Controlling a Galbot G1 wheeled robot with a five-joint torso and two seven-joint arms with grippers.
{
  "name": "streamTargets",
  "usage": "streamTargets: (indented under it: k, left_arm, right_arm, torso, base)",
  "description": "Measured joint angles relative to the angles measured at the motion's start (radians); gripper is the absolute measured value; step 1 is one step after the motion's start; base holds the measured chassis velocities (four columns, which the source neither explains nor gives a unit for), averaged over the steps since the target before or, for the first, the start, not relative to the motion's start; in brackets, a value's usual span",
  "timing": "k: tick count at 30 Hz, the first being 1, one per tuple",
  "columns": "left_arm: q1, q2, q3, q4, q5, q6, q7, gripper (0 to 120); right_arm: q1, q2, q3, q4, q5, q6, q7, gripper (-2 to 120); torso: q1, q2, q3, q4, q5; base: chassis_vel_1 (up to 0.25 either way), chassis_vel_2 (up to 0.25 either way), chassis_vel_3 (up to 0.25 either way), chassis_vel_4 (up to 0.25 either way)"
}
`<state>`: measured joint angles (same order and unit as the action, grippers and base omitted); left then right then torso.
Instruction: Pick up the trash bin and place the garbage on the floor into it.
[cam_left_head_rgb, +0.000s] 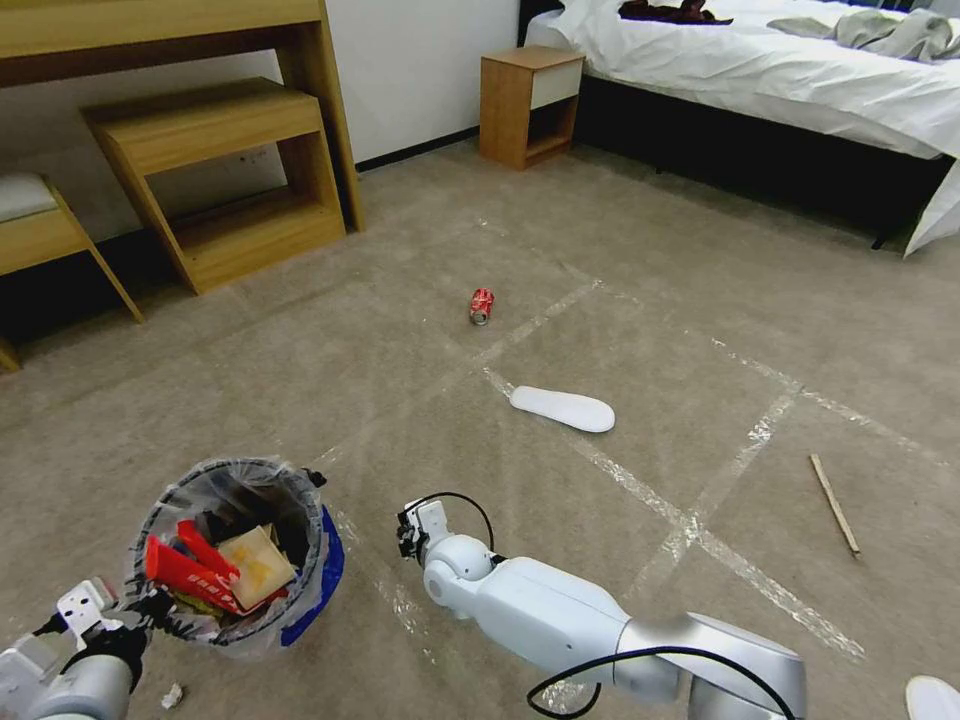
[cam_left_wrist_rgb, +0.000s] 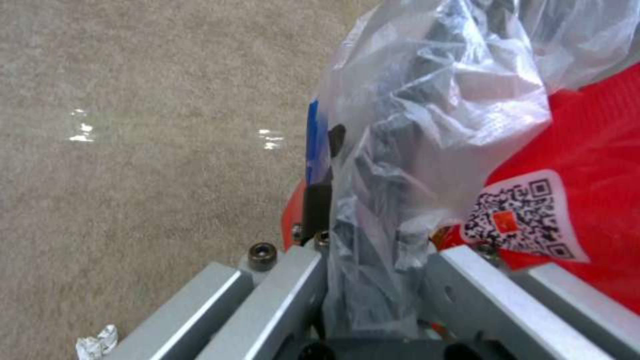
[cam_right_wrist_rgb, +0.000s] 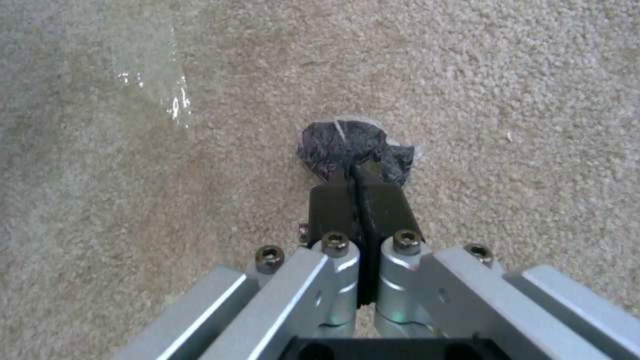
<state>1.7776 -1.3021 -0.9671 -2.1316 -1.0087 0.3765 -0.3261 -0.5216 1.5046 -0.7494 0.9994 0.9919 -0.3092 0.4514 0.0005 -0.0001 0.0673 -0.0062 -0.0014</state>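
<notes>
The trash bin (cam_left_head_rgb: 300, 520), dark with a clear plastic liner and a blue patch, hangs at lower left holding red wrappers and a brown card piece. My left gripper (cam_left_wrist_rgb: 373, 210) is shut on its rim and liner (cam_left_wrist_rgb: 433, 100), one finger outside and the other hidden in the plastic. My right gripper (cam_right_wrist_rgb: 359, 172) points down at the floor (cam_left_head_rgb: 650, 260), shut on a small dark crumpled wrapper (cam_right_wrist_rgb: 333, 142) that touches the carpet. Other garbage lies on the floor: a crushed red can (cam_left_head_rgb: 481, 306), a white insole (cam_left_head_rgb: 562, 408) and a wooden stick (cam_left_head_rgb: 833, 503).
A wooden desk with a step shelf (cam_left_head_rgb: 215, 170) stands at the back left, a nightstand (cam_left_head_rgb: 528, 105) and a bed (cam_left_head_rgb: 780, 70) at the back right. Crumpled white paper (cam_left_head_rgb: 172, 695) lies under the bin. Another white insole (cam_left_head_rgb: 935, 697) sits at the bottom right corner.
</notes>
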Motion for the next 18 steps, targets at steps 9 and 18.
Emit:
streamTargets:
  k: [9,18]
  left_arm:
    - [0.005,-0.006,0.001,0.0,0.005,-0.006,0.0,0]
    - [0.007,-0.011,0.0,-0.005,0.005,-0.007,0.001,0]
  right_arm:
    - [0.012,0.018,-0.029,-0.028,-0.018,-0.001,-0.003,25]
    - [0.026,0.042,-0.047,-0.073,-0.044,0.002,-0.02,55]
  torso:
    - [0.0,0.0,0.0,0.0,-0.0001]
    - [0.0,0.0,0.0,0.0,0.0]
  base:
    - [0.0,0.0,0.0,0.0]
    - [0.0,0.0,0.0,0.0]
